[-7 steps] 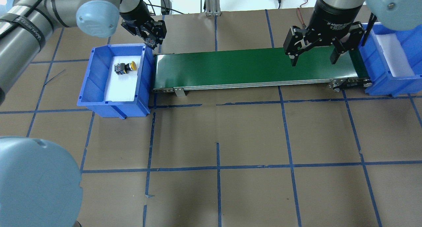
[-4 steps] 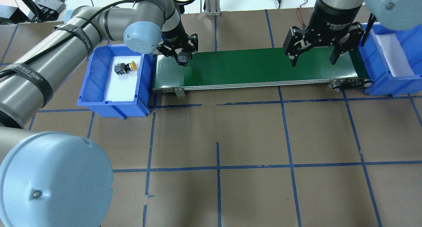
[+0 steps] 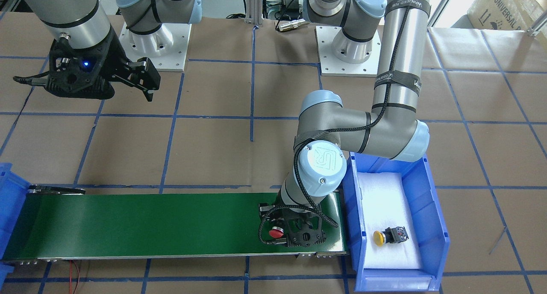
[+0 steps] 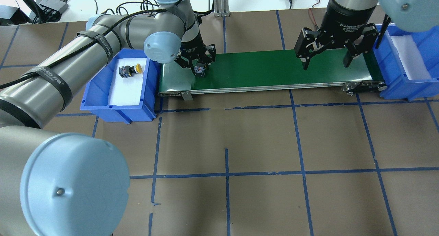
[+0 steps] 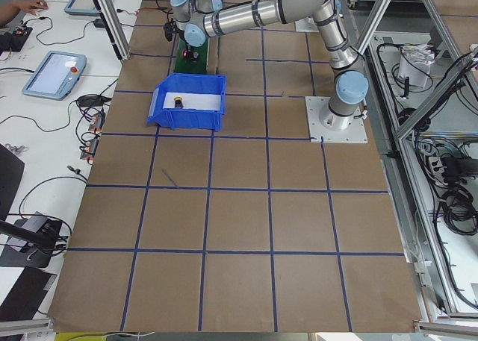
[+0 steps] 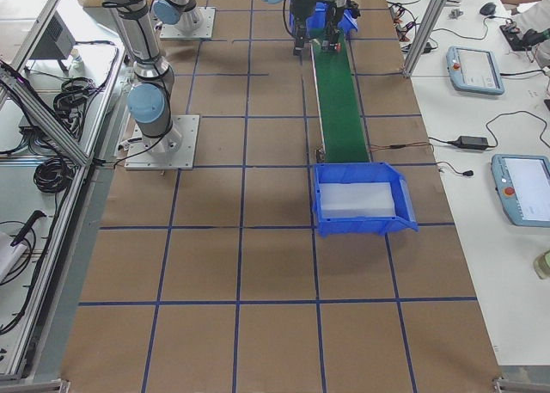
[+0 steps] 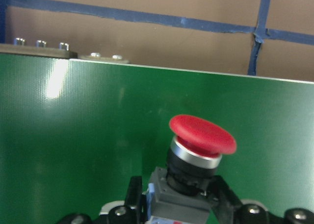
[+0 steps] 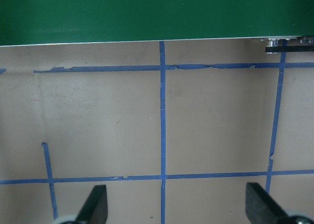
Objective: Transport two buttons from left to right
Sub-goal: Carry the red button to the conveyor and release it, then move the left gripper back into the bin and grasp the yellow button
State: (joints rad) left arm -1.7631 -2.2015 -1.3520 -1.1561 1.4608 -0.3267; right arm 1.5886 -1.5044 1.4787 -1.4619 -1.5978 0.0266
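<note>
left gripper [image 4: 199, 69] holds the red mushroom-cap push-button [image 3: 276, 233] over the green conveyor belt [image 4: 260, 69], left end. right gripper [image 4: 325, 63] fingers spread wide.

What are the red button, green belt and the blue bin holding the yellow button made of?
Red button: smooth matte plastic cap, shiny metal-looking collar. Green belt: probably rubber or PVC, finely textured, faint glare. Blue bin: moulded plastic, likely, slightly glossy walls.

- "UR" logo: on the blue joint cap [image 3: 321, 160] just above the left gripper [image 3: 285, 233].
- "VANJEED": on the black straps [image 3: 396, 78] round the left arm [image 3: 399, 42], farther up from that claw.
- "Adaptive Gr…", partly legible: on the black wrist body [image 4: 348, 25] directly above the right gripper [image 4: 326, 65].
- "UNIVERSAL": on a cardboard box [image 3: 500, 5], well apart from both claws.
</note>
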